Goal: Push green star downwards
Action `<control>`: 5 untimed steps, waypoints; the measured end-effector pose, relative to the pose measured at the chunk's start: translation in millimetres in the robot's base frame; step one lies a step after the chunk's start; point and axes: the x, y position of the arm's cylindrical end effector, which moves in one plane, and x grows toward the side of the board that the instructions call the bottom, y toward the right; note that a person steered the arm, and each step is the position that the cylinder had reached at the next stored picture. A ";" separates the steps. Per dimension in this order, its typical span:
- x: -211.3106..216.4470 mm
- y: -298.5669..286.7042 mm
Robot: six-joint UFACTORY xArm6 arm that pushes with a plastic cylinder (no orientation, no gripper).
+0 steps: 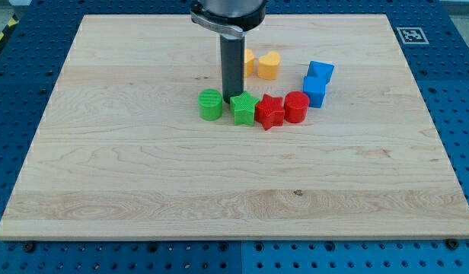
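Where wooden board (143,175) lies on blue perforated bench (21,46), blocks cluster near view's top centre. Rod upright, no claw fitted, my tip (233,97) touching top edge of green star (243,109). Green cylinder (211,104) just left, red star (269,111) touching right.

Green star (244,108) and cylinder (211,104), red star (269,111) and cylinder (296,106), two blue blocks (317,82), two orange blocks (268,65), pale wood board (143,167), dark rod (233,65).

My tip (234,97) (seemingly) touches green star (244,109).
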 end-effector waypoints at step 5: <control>13.7 1.7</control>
